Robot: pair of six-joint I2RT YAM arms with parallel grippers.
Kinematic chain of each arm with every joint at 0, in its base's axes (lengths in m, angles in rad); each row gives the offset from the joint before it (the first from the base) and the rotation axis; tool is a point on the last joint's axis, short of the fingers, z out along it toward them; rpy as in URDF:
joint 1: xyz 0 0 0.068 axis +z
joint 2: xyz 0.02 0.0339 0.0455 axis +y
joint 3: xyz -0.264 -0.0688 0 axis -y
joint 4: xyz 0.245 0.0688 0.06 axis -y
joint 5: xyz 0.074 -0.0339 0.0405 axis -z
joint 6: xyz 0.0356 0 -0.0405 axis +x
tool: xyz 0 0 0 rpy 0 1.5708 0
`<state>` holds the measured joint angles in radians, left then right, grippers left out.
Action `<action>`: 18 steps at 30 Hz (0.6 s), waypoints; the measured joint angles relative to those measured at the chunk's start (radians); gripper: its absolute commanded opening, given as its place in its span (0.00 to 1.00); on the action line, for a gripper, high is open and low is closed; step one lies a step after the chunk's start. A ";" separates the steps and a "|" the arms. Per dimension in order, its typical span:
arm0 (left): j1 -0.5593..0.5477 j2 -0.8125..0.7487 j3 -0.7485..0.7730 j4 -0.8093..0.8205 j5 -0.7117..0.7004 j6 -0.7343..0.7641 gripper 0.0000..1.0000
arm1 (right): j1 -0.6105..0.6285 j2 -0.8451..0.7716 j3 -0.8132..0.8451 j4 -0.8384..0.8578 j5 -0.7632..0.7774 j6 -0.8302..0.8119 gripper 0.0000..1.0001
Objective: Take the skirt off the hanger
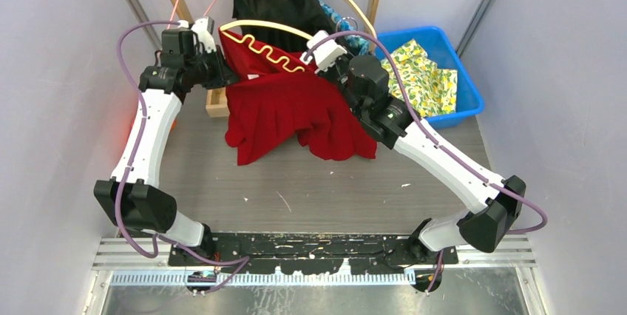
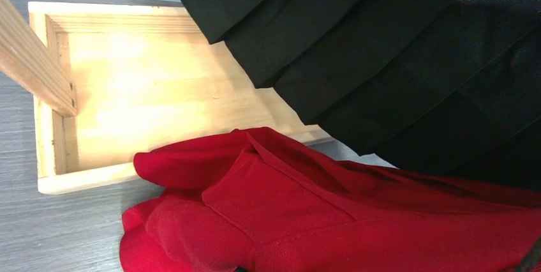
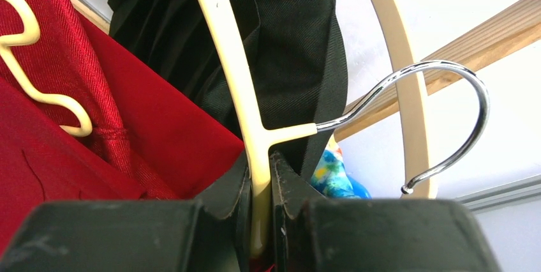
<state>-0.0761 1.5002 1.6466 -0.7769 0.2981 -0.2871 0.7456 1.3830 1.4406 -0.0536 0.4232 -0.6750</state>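
Trouble is most likely at the waistband. The red skirt (image 1: 288,108) hangs from the cream hanger (image 3: 233,61), its bulk drooping below the hanger down to the grey surface (image 1: 310,189). The hanger's wavy inner bar lies against the cloth, so a sideways pull could catch the band there and drag the whole hanger along instead of freeing the garment. The right end effector (image 3: 258,173) is clamped on the hanger's shoulder bar, just beside the neck that holds the chrome hook (image 3: 481,103), and that thin bar could twist or slip in the pinch under a hard tug. The left end effector (image 1: 222,71) sits at the hanger's left end with its fingers together. They pinch red fabric, whereas a closure on nothing would move no cloth at all. Directly behind the hanger a black skirt (image 2: 415,48) hangs on a second hanger (image 3: 408,80), close enough to be swept or hooked. The wooden rack (image 2: 159,93) stands behind and left of the hanger, hemming in the left arm. Right of the hanger, a blue bin (image 1: 425,32) holding floral cloth (image 1: 425,78) sits close to the right arm.
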 measured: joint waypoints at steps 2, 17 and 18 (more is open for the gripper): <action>0.000 0.000 0.000 0.010 0.006 0.000 0.00 | -0.004 0.000 0.000 0.002 -0.002 0.000 0.01; 0.039 0.037 -0.032 0.074 0.095 -0.049 0.00 | -0.088 -0.005 -0.014 0.017 -0.122 0.030 0.01; 0.041 0.049 -0.021 0.069 0.101 -0.052 0.00 | -0.090 -0.005 -0.014 0.016 -0.128 0.037 0.01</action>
<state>-0.0349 1.5490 1.6257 -0.7078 0.3988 -0.3389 0.6556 1.3785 1.4261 -0.0376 0.2951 -0.6376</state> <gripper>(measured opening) 0.041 0.174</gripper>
